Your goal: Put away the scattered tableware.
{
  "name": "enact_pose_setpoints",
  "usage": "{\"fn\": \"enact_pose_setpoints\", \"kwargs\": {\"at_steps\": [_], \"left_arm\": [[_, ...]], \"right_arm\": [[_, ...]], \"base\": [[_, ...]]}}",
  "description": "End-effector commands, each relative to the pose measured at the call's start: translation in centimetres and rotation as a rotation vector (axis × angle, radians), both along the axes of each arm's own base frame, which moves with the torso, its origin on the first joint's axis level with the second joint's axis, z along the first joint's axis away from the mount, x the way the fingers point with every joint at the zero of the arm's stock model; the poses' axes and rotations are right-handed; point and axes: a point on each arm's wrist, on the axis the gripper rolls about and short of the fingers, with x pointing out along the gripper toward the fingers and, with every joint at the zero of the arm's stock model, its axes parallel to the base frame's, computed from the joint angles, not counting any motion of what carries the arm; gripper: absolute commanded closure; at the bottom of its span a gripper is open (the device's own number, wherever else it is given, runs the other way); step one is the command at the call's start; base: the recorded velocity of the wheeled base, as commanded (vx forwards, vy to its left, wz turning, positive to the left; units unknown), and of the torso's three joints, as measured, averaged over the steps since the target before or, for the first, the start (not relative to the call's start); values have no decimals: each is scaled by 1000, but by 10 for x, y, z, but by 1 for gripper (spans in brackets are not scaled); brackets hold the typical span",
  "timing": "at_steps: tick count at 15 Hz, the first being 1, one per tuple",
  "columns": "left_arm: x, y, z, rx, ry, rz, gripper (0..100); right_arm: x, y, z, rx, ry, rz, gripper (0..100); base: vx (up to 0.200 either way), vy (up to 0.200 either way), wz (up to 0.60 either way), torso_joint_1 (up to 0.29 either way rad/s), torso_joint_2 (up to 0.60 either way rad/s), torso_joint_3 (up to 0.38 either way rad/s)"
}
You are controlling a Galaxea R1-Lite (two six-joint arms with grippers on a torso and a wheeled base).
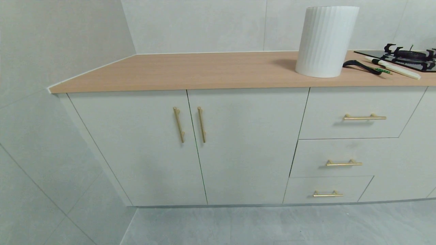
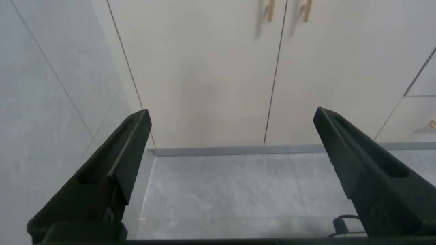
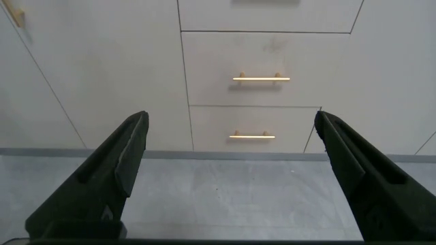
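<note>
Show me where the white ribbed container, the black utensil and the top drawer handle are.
white ribbed container (image 1: 325, 41), head view, middle of its ribbed side.
black utensil (image 1: 356, 63), head view, its curved black middle.
top drawer handle (image 1: 364, 117), head view, middle of the gold bar.

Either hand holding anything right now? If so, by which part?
Nothing is held. The left hand and the right hand are both open with empty gaps, facing the cabinet fronts.
</note>
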Motion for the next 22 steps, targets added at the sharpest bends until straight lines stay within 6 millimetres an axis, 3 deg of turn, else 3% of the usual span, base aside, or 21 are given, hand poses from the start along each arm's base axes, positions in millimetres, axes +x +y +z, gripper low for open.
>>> {"fn": "enact_pose_setpoints", "kwargs": {"at_steps": [1, 12, 22], "left_arm": [[0, 0, 0, 1, 1, 1, 0], [0, 0, 0, -1, 1, 1, 0], [0, 0, 0, 1, 1, 1, 0]], "right_arm": [[0, 0, 0, 0, 1, 1, 0], [0, 0, 0, 2, 1, 1, 0], [0, 0, 0, 2, 1, 1, 0]], "base": [[0, -200, 0, 7, 7, 2], [0, -200, 0, 3, 3, 1], [0, 0, 0, 0, 0, 0]]}}
